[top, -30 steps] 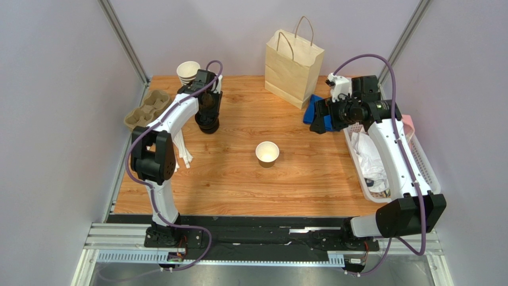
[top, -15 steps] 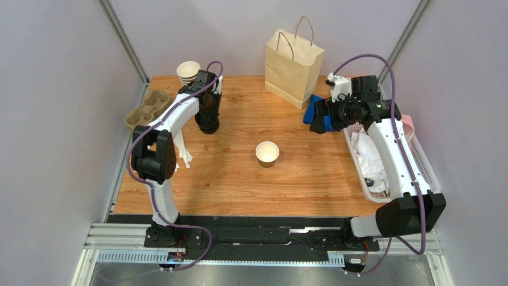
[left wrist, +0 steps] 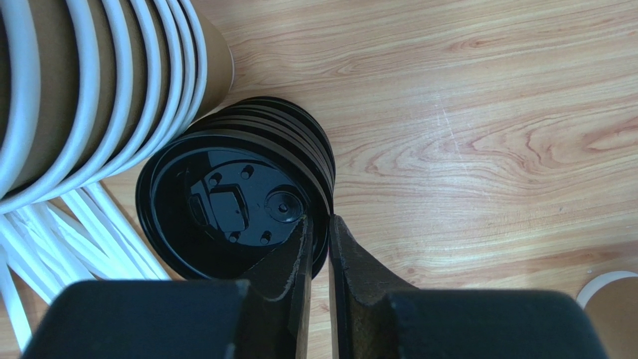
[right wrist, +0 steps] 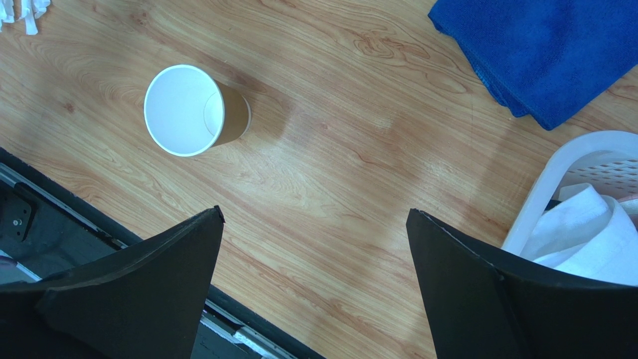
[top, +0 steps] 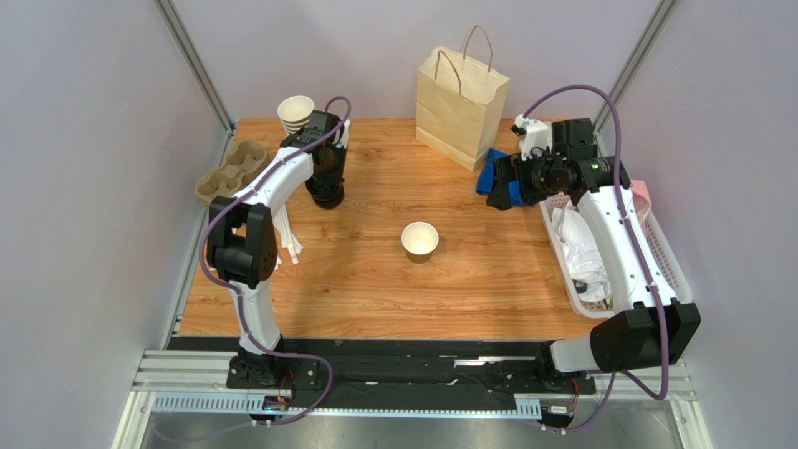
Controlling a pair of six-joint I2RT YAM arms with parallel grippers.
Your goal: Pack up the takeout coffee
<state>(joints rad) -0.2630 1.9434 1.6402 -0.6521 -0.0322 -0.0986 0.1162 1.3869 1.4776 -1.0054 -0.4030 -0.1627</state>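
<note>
No cup with a lid on shows in any view. A single lidless kraft paper cup (top: 420,239) stands upright mid-table; it also shows in the right wrist view (right wrist: 187,111). A stack of black lids (top: 325,194) stands at the back left. My left gripper (top: 328,176) is down on that stack, and in the left wrist view it (left wrist: 318,224) is shut on the rim of the top lid (left wrist: 225,202), one finger inside and one outside. My right gripper (top: 501,182) hangs open and empty above the table at the back right (right wrist: 314,212).
A stack of white-rimmed cups (top: 296,113) stands just behind the lids. A paper bag (top: 459,108) stands at the back centre, with a blue cloth (top: 487,173) beside it. A white basket (top: 656,253) lies at the right, a cup carrier (top: 229,170) and white stirrers (top: 288,234) at the left.
</note>
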